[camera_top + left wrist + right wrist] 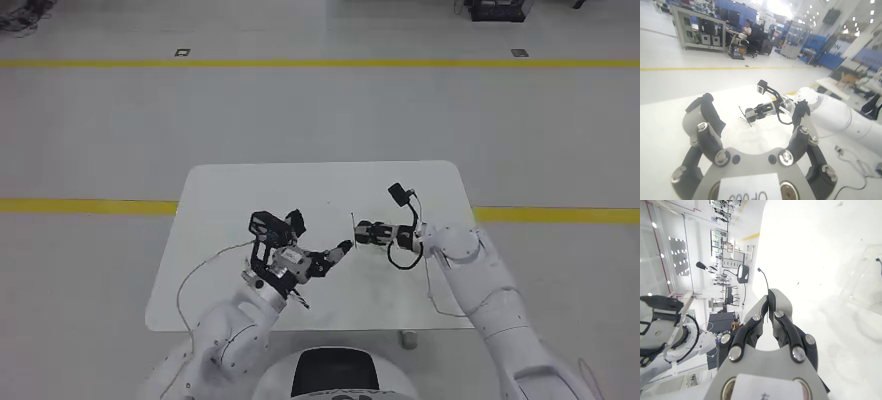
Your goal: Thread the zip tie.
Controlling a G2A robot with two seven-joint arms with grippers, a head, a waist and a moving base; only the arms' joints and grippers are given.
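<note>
On the left, your left gripper (754, 103) is released and holds nothing. Its fingers (710, 111) are spread wide over the white table (300, 190) and aimed at the work, which reads as making room to take a free end of the strap. In the top view that same gripper (340, 252) sits near the table's middle, just beside the zip tie (352, 220), a thin dark line between the two arms. To the right, your right gripper (362, 232) is clenched on the zip tie, presenting it toward the left arm rather than letting it lie flat; I judge this is so an end stays reachable in the air. The left wrist view gives you what the top view cannot: the strap (742, 111) tilts up off the table, with the right gripper (748, 115) low and close to the surface. The right wrist view adds the grasp itself: the pads of the right gripper (768, 295) pinch the zip tie (765, 280) partway along, the longer curved part runs out to the square head (759, 269), and a short stub sticks out behind the pads.
</note>
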